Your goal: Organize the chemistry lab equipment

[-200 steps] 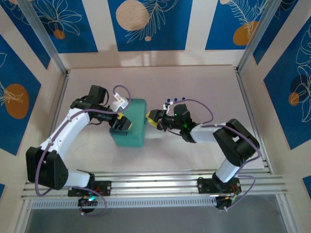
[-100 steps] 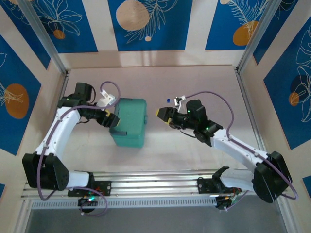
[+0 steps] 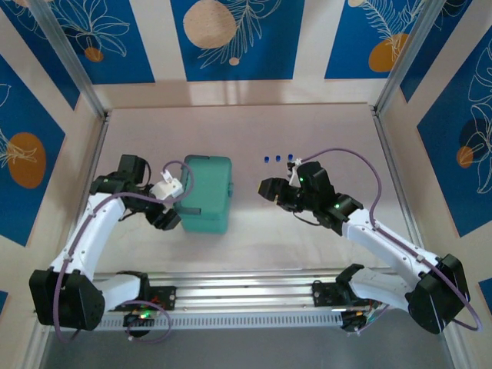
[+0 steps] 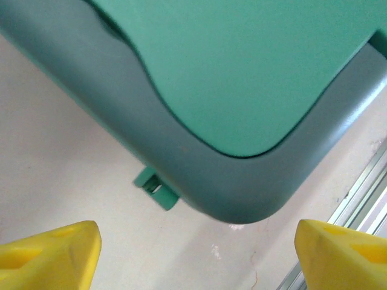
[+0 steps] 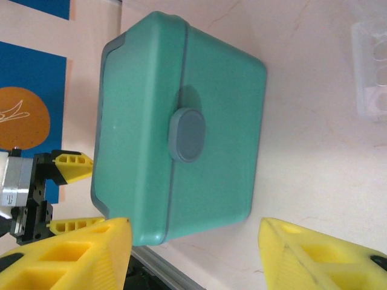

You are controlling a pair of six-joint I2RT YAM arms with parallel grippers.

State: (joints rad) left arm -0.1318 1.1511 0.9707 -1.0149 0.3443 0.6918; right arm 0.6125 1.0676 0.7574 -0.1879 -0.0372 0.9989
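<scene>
Teal hinged plastic case (image 3: 206, 194) sits shut at centre-left of the pale table (image 3: 330, 131). In the top view its long axis runs 12 to 6. Your left gripper (image 3: 165, 218) is at the case's 8 o'clock corner, just beside it. Contact: can't tell. Its jaws are spread wide with nothing between them. Your right gripper (image 3: 267, 189) is at the case's 3 o'clock with bare table between, aimed toward 9. Its jaws are parted too, and empty. So your left arm is the nearer one. The right wrist view shows an oval grey-teal button (image 5: 187, 134) on the case's seam, on the side facing that gripper. Three thin clear tubes with blue caps (image 3: 277, 159) stand in a row at the right gripper's 12 o'clock, outside the case. My read: the tubes aren't stowed, so the lid needs opening. Come at the case across its short axis.
</scene>
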